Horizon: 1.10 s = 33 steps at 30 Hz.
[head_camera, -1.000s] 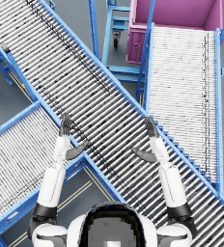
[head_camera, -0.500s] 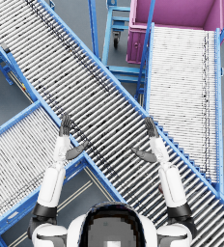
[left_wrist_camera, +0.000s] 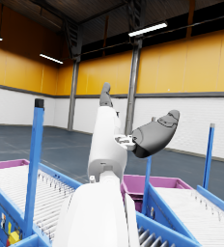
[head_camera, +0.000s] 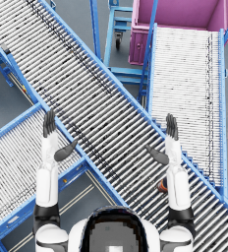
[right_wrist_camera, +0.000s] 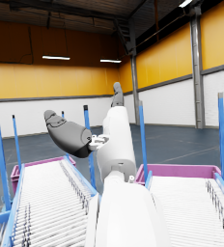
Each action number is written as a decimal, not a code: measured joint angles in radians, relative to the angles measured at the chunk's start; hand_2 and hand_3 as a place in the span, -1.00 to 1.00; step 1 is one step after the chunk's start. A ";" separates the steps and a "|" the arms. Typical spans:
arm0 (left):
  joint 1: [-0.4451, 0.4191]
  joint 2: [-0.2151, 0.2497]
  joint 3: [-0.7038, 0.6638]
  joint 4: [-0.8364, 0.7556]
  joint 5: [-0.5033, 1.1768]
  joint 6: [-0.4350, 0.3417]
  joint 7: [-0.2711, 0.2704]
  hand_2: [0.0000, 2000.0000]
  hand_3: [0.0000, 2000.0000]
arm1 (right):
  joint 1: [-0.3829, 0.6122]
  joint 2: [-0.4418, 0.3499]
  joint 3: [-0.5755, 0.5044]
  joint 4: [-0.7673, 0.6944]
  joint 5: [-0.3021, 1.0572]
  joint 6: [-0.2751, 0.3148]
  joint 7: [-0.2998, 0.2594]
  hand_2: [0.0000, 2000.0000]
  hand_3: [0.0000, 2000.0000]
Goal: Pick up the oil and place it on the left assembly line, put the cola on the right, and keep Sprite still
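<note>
Yellow-walled hall [left_wrist_camera: 205,62]; a blue-framed grey roller conveyor [head_camera: 101,110] crosses diagonally below me. My left hand [head_camera: 51,141] and right hand [head_camera: 171,145] hover over its edges, fingers spread, empty.

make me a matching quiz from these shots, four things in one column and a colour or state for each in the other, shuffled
Things:
1. bin
2. rail
3. left hand
4. right forearm

Colour or state:
a. blue
b. white
c. pink
d. open, holding nothing

Pairs: 1-c, 2-a, 3-d, 4-b
</note>
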 measured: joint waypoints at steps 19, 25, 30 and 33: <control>0.036 0.021 -0.110 0.008 0.291 -0.001 -0.001 -1.00 -1.00 | 0.018 -0.025 -0.152 -0.019 0.291 -0.001 0.001 -1.00 -1.00; 0.038 0.027 -0.117 0.007 0.291 -0.001 -0.001 -1.00 -1.00 | 0.015 -0.031 -0.160 -0.020 0.291 -0.001 0.001 -1.00 -1.00; 0.052 0.029 -0.125 0.000 0.291 -0.001 -0.001 -1.00 -1.00 | 0.024 -0.035 -0.164 -0.019 0.291 -0.001 0.001 -1.00 -1.00; 0.069 0.028 -0.129 -0.013 0.291 -0.001 -0.001 -1.00 -1.00 | 0.036 -0.035 -0.166 -0.013 0.291 -0.001 0.001 -1.00 -1.00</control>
